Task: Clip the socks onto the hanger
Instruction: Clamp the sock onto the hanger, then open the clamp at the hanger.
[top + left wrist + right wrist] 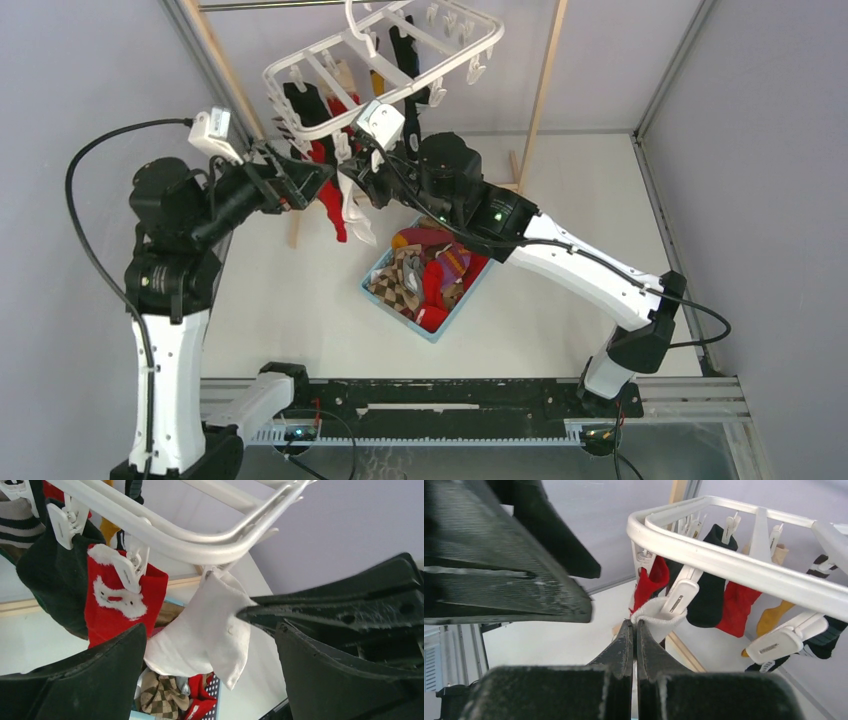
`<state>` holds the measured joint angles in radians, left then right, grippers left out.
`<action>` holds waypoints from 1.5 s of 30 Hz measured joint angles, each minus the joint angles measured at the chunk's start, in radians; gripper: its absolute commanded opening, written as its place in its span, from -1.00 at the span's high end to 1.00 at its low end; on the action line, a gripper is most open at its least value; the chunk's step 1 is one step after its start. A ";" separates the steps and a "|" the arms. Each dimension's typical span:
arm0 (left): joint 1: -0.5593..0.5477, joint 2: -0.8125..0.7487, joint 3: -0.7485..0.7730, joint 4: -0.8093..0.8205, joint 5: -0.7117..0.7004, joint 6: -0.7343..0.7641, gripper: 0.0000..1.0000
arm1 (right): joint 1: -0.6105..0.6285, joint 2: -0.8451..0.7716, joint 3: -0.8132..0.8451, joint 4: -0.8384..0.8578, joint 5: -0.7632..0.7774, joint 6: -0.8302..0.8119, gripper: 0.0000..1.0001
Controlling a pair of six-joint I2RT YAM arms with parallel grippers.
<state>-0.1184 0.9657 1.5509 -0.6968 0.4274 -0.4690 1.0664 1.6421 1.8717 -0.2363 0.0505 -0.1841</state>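
One sock in work: the white sock (pixel 205 630) is hung, long axis downward, from a corner clip (pixel 679 597) of the hanger (pixel 200 545).
Left gripper (pixel 190 622): spread to full width, nothing held; the sock lies just ahead, framed by the jaws.
Right gripper (pixel 634 626): closed, tips at the cuff (a pinch of fabric cannot be confirmed).
Nearer arm: judged to be the right.

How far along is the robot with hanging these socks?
Done: a black sock and a red sock hang clipped on the hanger. In hand: the white sock sits in a corner clip; the shut right gripper seems to pinch its cuff, the left gripper open beside it. Left: an argyle sock and others lie in the blue basket.
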 measured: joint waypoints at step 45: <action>0.039 -0.061 -0.208 -0.050 0.020 0.164 1.00 | -0.320 -0.222 -0.353 0.193 -0.386 0.468 -0.40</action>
<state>-0.0792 0.9051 1.3430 -0.7464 0.4473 -0.3050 0.7464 1.4204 1.5188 -0.0433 -0.3351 0.2840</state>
